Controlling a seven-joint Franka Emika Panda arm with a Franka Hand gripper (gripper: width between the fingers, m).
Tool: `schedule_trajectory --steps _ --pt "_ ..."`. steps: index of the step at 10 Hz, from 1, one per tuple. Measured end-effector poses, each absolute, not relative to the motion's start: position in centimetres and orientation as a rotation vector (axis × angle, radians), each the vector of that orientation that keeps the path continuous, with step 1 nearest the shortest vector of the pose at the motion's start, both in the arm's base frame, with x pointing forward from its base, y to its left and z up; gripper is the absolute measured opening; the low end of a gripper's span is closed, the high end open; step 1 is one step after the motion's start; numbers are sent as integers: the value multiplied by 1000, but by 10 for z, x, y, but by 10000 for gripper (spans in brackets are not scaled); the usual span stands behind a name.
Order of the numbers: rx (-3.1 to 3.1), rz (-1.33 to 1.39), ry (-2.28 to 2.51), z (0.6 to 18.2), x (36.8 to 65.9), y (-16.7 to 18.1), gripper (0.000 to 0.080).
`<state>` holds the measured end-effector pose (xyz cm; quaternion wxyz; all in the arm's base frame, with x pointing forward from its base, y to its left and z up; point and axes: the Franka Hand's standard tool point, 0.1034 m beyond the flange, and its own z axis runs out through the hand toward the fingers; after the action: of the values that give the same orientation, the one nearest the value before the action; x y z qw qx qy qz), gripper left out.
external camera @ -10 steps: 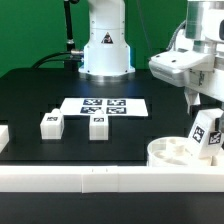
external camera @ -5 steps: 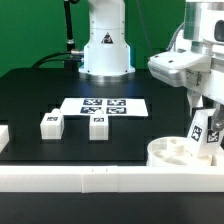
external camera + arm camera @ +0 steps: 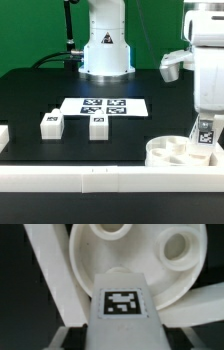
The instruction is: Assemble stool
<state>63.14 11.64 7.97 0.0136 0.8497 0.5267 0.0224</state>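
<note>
The round white stool seat (image 3: pixel 180 152) lies on the black table at the exterior view's right, against the white border rail. My gripper (image 3: pixel 206 122) is shut on a tagged white leg (image 3: pixel 206 134) and holds it upright over the seat's right part. In the wrist view the leg (image 3: pixel 122 303) runs from between my fingers (image 3: pixel 72 336) down to the seat (image 3: pixel 100 255), its tip at a hole. Two more seat holes show. Two other legs (image 3: pixel 52 123) (image 3: pixel 98 126) lie on the table left of centre.
The marker board (image 3: pixel 103 105) lies flat at the table's middle, behind the two loose legs. The long white border rail (image 3: pixel 90 176) runs along the front edge. The robot base (image 3: pixel 105 45) stands at the back.
The gripper has turned about its vertical axis. The held leg has gone from leaning to upright.
</note>
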Motion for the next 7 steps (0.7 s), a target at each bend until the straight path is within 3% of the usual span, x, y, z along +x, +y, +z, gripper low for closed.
schedule_trajectory --steps 7 --pt "3138 120 435 78 624 121 337"
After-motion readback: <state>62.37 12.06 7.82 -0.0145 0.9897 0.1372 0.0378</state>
